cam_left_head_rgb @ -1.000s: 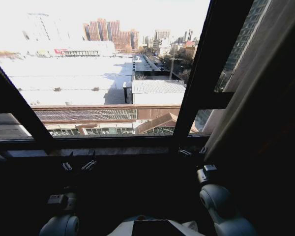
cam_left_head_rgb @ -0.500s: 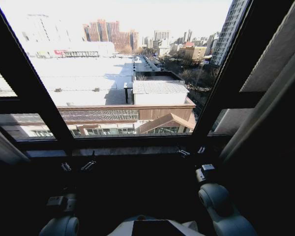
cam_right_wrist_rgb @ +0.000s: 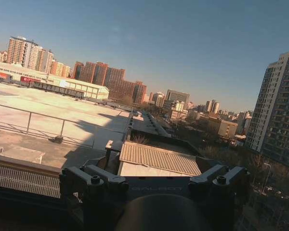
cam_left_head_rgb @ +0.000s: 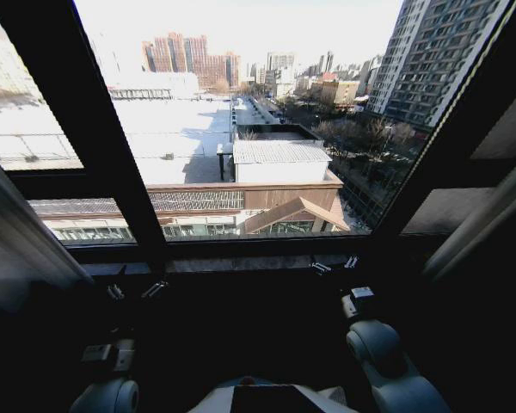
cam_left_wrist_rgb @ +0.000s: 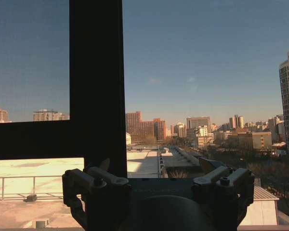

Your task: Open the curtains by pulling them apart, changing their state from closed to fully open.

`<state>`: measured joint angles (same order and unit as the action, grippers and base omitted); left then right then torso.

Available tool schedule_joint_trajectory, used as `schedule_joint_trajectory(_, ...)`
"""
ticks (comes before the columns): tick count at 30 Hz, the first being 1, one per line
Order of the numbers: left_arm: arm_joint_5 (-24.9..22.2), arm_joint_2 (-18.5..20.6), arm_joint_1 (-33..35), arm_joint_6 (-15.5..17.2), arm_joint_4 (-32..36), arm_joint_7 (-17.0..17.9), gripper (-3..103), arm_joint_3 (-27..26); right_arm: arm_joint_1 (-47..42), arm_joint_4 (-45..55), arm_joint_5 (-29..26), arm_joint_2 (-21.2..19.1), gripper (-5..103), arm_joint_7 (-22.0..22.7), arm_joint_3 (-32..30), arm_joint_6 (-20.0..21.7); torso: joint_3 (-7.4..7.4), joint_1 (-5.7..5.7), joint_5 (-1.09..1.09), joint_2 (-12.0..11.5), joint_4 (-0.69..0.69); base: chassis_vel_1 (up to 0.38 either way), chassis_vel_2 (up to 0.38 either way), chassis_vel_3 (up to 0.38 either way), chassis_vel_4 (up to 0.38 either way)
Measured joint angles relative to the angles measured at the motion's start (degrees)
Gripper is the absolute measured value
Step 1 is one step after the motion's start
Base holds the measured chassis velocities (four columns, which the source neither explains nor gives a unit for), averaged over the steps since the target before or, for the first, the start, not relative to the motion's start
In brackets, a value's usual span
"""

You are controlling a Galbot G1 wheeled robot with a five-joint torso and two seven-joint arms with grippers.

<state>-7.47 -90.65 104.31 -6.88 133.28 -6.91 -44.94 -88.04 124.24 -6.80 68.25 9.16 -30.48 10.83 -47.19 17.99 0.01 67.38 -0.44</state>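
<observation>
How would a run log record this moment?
sheer cream pleated curtains: parted to both sides | left end effector: open, near sill | right end effector: open, near sill

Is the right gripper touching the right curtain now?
Apart. The head view shows the right gripper low at the window sill, with dark empty space between it and the right curtain hanging off to the side.

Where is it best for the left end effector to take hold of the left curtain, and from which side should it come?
Probably the inner edge of the left curtain, low down near sill height. That edge faces the open left end effector, so coming from the window's middle toward the robot's left looks best. The fabric hangs there as a gathered band, which gives a fold to pinch.
</observation>
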Motion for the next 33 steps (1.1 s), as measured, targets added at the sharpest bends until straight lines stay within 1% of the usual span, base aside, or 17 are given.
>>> schedule_joint_trajectory(4, 0.0, 0.0, 0.0, 0.0, 0.0, -0.1, 100, 0.1, 0.0, -0.2, 0.2, 0.0, 100, 0.0, 0.2, -0.2, 0.0, 0.0, 0.01, 0.0, -0.01, 0.357, 0.362, -0.349, -0.378)
schedule_joint_trajectory(9, 0.0, 0.1, 0.0, 0.0, -0.3, -0.1, 100, 0.0, 0.1, -0.5, 0.5, 0.2, 100, 0.0, 0.5, -0.4, 0.01, 0.0, -0.02, 0.0, -0.01, 0.365, 0.359, -0.364, -0.352)
schedule_joint_trajectory(11, 0.0, 0.1, 0.0, 0.0, -0.4, -0.1, 100, 0.0, 0.2, -0.6, 0.6, 0.3, 100, 0.0, 0.8, -0.6, 0.0, 0.0, -0.01, 0.0, 0.01, 0.371, 0.37, -0.37, -0.359)
schedule_joint_trajectory(14, 0.0, 0.2, 0.0, 0.0, -0.4, -0.1, 100, 0.0, 0.2, -0.8, 0.8, 0.3, 100, 0.0, 0.9, -0.6, 0.0, 0.0, 0.03, 0.0, -0.01, 0.345, 0.347, -0.364, -0.359)
schedule_joint_trajectory(17, 0.0, 0.3, 0.0, 0.0, -0.5, -0.1, 100, -0.1, 0.3, -0.9, 0.9, 0.4, 100, 0.0, 1.0, -0.7, 0.0, 0.0, -0.01, 0.0, 0.0, 0.31, 0.32, -0.332, -0.342)
schedule_joint_trajectory(22, 0.0, 0.4, -0.2, 0.0, -0.9, -0.1, 100, -0.1, 0.3, -1.1, 0.9, 0.4, 100, 0.0, 1.0, -1.0, 0.0, 0.0, 0.01, 0.0, 0.01, 0.343, 0.364, -0.345, -0.362)
schedule_joint_trajectory(28, -0.1, 0.6, -0.3, 0.1, -1.1, 0.0, 100, -0.3, 0.2, -1.4, 1.6, 0.5, 100, 0.0, 1.3, -1.0, 0.0, 0.0, -0.01, 0.0, -0.01, 0.357, 0.357, -0.359, -0.367)
schedule_joint_trajectory(31, -0.3, 0.9, -0.6, 0.2, -1.2, 0.2, 100, -0.7, 0.6, -2.0, 1.6, 0.7, 100, 0.1, 1.6, -1.5, 0.0, -0.01, 0.02, 0.0, -0.01, 0.353, 0.349, -0.37, -0.333)
schedule_joint_trajectory(33, -0.3, 1.0, -0.6, 0.2, -1.3, 0.3, 100, -0.7, 0.6, -2.2, 1.6, 0.8, 100, 0.1, 1.7, -1.7, 0.0, 0.0, 0.02, 0.0, 0.01, 0.332, 0.257, -0.279, -0.287)
